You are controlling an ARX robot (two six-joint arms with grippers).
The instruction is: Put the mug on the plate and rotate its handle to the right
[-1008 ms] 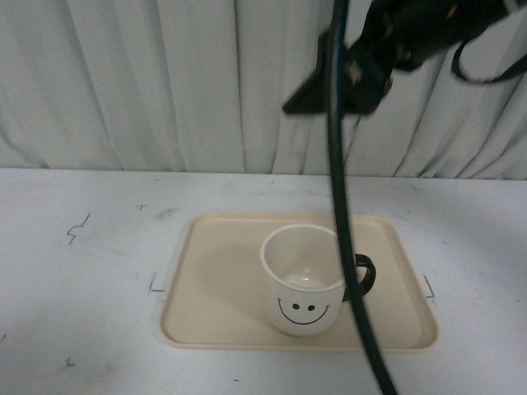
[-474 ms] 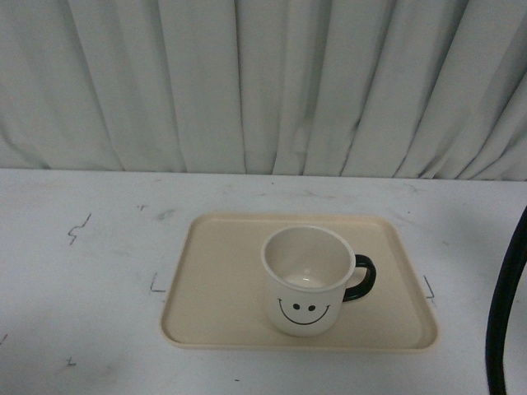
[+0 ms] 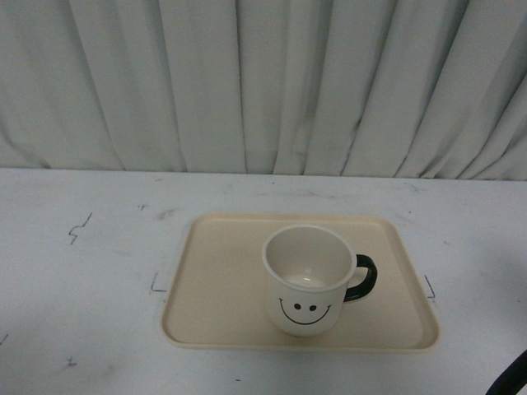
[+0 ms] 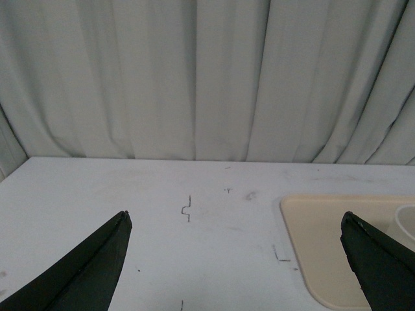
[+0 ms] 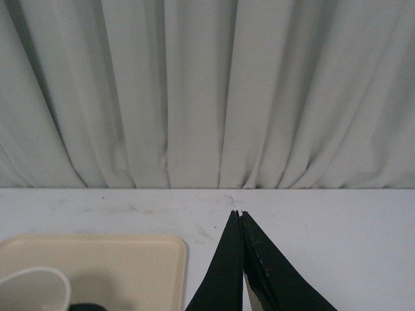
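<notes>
The cream-white round mug (image 3: 305, 280) looks like smooth enamel or ceramic, its black loop handle (image 3: 362, 277) glossy. The beige rectangular plastic-looking plate (image 3: 216, 288) is matt. The white table (image 3: 90, 271) is matt and scuffed; pleated grey cloth curtain (image 3: 247, 82) hangs behind.

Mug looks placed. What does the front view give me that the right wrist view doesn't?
Only the front view shows the whole mug upright on the plate, its smiley face toward the camera, and the handle pointing right. Only the right wrist view shows the right gripper, fingertips together, holding nothing. Both show the mug, plate, white table and curtain.
</notes>
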